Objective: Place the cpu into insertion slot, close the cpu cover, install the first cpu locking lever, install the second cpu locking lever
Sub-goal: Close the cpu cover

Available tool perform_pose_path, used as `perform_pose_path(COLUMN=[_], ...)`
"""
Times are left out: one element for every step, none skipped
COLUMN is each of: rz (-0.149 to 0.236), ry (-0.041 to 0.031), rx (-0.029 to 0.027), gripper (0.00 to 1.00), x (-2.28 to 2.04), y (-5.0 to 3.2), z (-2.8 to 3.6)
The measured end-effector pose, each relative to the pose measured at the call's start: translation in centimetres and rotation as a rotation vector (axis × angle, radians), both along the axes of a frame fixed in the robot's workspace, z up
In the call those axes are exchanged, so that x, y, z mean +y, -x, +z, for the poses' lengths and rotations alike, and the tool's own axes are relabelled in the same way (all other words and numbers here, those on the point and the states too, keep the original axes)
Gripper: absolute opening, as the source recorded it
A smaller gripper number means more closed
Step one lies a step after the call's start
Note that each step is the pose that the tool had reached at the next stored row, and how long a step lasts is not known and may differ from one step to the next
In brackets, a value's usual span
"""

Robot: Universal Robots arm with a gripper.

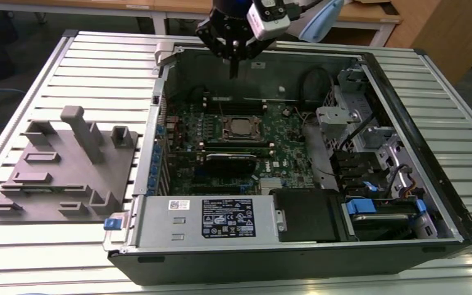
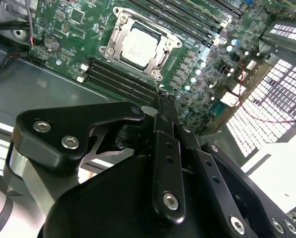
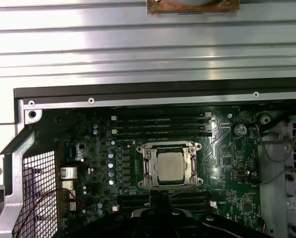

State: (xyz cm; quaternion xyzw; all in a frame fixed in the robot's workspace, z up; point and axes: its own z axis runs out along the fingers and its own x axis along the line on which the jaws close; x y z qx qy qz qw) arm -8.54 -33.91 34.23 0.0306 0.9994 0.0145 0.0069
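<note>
On the ribbed metal counter [image 1: 96, 67], the flat silver-grey square cpu [image 2: 139, 45] sits seated under the lowered silvery frame cpu cover [image 2: 119, 37]. I cannot tell whether the levers are locked. The black end effector [image 1: 234, 70] hangs above, fingers together, empty.

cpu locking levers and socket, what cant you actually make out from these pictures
The locking levers: too thin to tell apart from the cpu cover in both wrist views, and too small in the exterior view. Latched or loose is unclear.
Contacts under the cpu: hidden by the chip itself.
Part of the board next to the cover: behind the pincer in both wrist views.
</note>
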Motion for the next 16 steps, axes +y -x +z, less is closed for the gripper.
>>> perform_pose_path(rz=[0.000, 0.000, 0.000, 0.000, 0.000, 0.000, 0.000, 0.000, 0.000, 0.000, 0.000, 0.000, 0.000, 0.000, 0.000, 0.000], ry=[0.0000, -0.0001, 0.0000, 0.0000, 0.0000, 0.0000, 0.0001, 0.0001, 0.0001, 0.0000, 0.0000, -0.0001, -0.0003, -0.0002, 0.0000, -0.0001], rx=[0.0000, 0.0000, 0.0000, 0.0000, 0.0000, 0.0000, 0.0001, 0.0001, 0.0000, 0.0000, 0.0000, 0.0000, -0.0002, -0.0002, 0.0000, 0.0000], gripper=[0.10, 0.10, 0.10, 0.10, 0.10, 0.10, 0.10, 0.10, 0.10, 0.10, 0.10, 0.10, 0.10, 0.10, 0.10, 0.10], x=[0.00, 0.00, 0.00, 0.00, 0.00, 0.00, 0.00, 0.00, 0.00, 0.00, 0.00, 0.00, 0.00, 0.00, 0.00, 0.00], y=[0.00, 0.00, 0.00, 0.00, 0.00, 0.00, 0.00, 0.00, 0.00, 0.00, 0.00, 0.00, 0.00, 0.00, 0.00, 0.00], z=[-0.08, -0.16, -0.23, -0.30, -0.36, -0.41, -0.44, -0.45, -0.47, -0.48, -0.48, -0.50, -0.53, -0.57, -0.61, -0.66])
